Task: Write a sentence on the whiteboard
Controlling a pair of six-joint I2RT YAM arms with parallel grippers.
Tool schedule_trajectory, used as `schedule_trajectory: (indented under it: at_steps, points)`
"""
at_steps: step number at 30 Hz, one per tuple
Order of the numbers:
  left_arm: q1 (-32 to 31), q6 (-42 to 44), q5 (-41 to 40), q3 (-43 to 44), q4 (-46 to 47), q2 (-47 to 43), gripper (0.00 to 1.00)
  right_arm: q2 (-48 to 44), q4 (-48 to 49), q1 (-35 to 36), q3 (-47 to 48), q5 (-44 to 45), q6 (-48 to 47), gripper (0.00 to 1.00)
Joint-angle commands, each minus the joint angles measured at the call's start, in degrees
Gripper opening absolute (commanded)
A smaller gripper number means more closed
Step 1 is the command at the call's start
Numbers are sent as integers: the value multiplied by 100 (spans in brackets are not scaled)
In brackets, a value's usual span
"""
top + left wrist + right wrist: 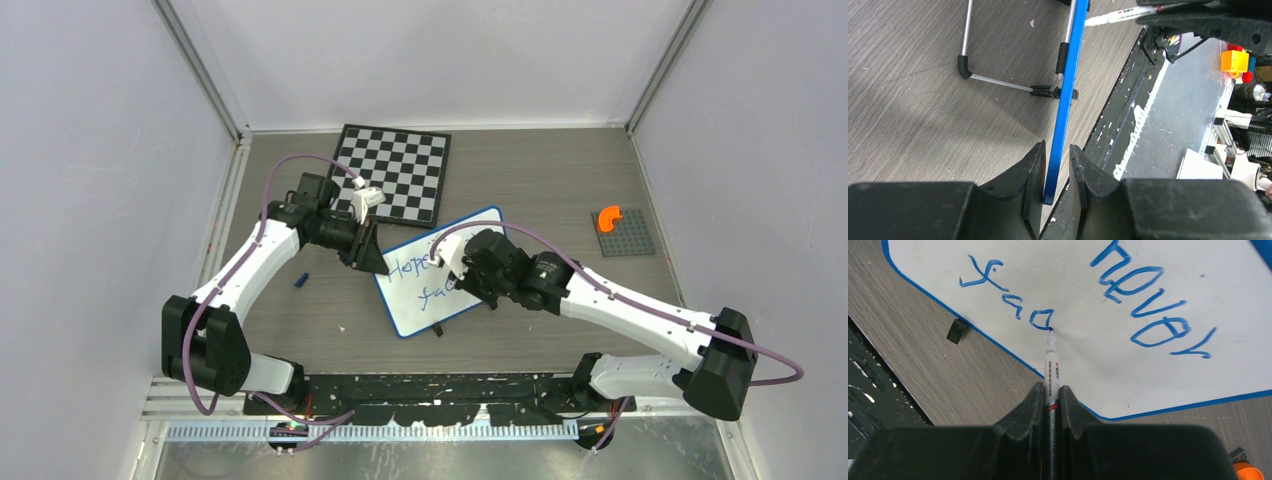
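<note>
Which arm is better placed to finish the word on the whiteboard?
Right. The right gripper holds the marker, tip on the whiteboard at the unfinished word; the left gripper clamps the rim.

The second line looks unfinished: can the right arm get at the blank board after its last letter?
Probably yes. The marker in the right gripper touches the whiteboard at that letter, the white beside it is bare, and the left gripper holds the rim elsewhere.

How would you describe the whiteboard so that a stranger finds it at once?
On the grey wooden table, look in the middle, beside the checkered chessboard. The whiteboard is the white panel with a blue rim and blue handwriting; unlike the chessboard, it has no squares.
</note>
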Motion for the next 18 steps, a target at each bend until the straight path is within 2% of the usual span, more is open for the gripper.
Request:
schedule_trajectory:
  at_steps: [1, 10, 18]
  points:
    - [-25, 58, 28, 93, 74, -43, 26, -196, 278, -203, 422, 218, -20, 0]
    - [-25, 57, 22, 119, 65, -16, 25, -221, 298, -304, 510, 186, 29, 0]
    - [-25, 56, 19, 104, 65, -34, 25, -236, 121, -300, 208, -223, 98, 0]
